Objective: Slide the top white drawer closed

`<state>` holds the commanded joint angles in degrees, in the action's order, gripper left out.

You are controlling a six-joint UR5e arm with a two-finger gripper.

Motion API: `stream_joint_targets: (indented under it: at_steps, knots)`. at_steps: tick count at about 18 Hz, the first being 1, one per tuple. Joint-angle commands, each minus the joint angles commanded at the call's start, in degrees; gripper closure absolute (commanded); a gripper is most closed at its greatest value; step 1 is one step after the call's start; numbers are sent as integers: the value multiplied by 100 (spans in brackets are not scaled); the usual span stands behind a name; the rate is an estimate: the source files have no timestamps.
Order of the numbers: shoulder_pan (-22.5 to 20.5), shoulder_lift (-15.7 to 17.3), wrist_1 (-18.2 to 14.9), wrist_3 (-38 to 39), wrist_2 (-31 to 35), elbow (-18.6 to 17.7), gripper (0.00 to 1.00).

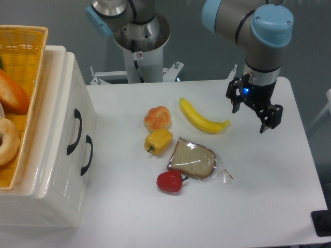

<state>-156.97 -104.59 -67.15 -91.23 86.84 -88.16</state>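
While it hangs over the table (269, 170), the gripper (251, 118) gapes wide, holding nothing.

we find no readable text, brand or number anywhere. only sign: small round red-ringed sticker (139, 55) on white arm pedestal (140, 62) behind desk; its symbol too small for us to make out. no lettering seen on drawer fronts, basket, wrapped bread or arm housing.
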Motion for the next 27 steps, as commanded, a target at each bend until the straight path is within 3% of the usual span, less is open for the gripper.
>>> stream_joint_targets:
  at_steps: [22,27]
  knots:
    - [26,-9,17,-18,-9,9,0]
    - [509,-149,263,88,9,9,0]
